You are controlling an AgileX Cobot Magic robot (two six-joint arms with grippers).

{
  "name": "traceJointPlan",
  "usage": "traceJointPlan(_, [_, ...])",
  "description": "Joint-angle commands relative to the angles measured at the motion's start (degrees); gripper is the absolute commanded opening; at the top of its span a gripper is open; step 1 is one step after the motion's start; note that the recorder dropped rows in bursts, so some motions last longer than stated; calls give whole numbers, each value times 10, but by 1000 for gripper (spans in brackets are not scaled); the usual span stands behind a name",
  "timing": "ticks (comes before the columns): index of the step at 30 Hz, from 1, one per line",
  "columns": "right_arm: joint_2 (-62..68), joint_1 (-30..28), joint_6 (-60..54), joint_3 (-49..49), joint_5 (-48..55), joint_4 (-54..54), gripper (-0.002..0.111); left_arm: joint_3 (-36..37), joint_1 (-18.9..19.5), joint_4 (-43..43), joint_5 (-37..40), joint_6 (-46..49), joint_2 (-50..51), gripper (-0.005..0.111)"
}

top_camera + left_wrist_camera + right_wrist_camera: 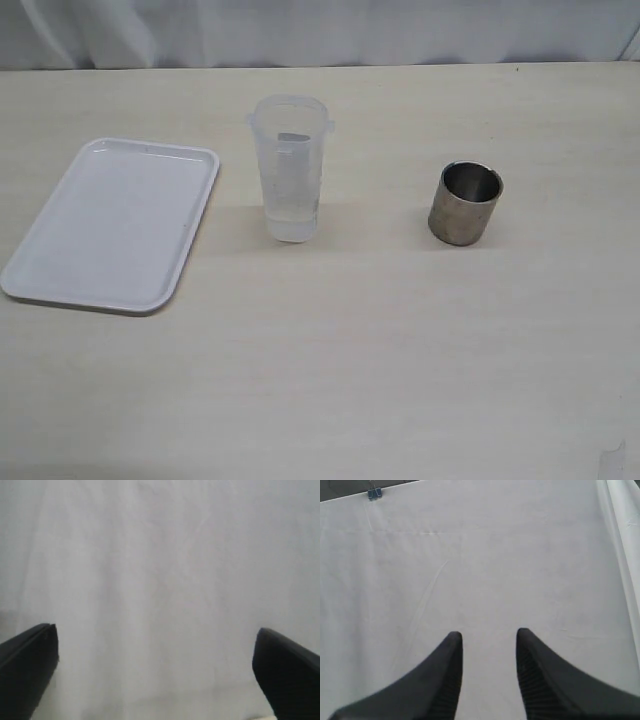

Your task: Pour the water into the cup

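A: Where is the cup being shown?

B: The cup (466,204) is being shown upright on the table (400,350), well apart to the right of the plastic beaker (291,170). A little water (291,225) is being held in the beaker. A white tray (110,225) is being shown to its left.

A: And the grippers?

B: The left gripper (155,630) is being held wide and the right gripper (488,632) narrowly parted. Nothing is being gripped.

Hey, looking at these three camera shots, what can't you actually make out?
1. Exterior view: how much water is in the beaker; it is clear liquid behind a translucent wall.
2. Exterior view: the cup floor, hidden by its own wall.
3. Wrist views: where the left gripper and right gripper are relative to the table; only white cloth shows beyond them, and neither appears in the exterior view.
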Motion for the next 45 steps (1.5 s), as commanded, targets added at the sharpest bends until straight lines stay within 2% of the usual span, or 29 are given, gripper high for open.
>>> traceJointPlan(1, [-3, -2, 2, 2, 0, 1, 50, -3, 0, 81, -116, -11, 138, 105])
traceJointPlan(7, [-3, -2, 2, 2, 8, 1, 52, -47, 0, 248, -226, 23, 402, 105])
traceJointPlan(12, [-3, -2, 2, 2, 8, 1, 74, -104, 0, 313, -226, 45, 517, 105])
traceJointPlan(15, [12, -2, 2, 2, 8, 1, 77, -135, -5, 326, -226, 53, 579, 105])
traceJointPlan(20, [112, -2, 0, 2, -37, 1, 77, -232, -81, 322, -226, 85, 711, 105])
traceJointPlan(25, [202, -2, -17, 2, -98, 1, 77, -324, -137, 318, -226, 84, 808, 105])
traceJointPlan(31, [269, -2, -17, 2, -133, 1, 77, -394, -160, 308, -217, 81, 869, 105])
traceJointPlan(35, [282, -2, -17, 2, -142, 1, 77, -413, -173, 307, -215, 81, 880, 105])
traceJointPlan(45, [285, -2, -20, 2, -143, 1, 77, -452, -214, 287, -149, 80, 882, 105])
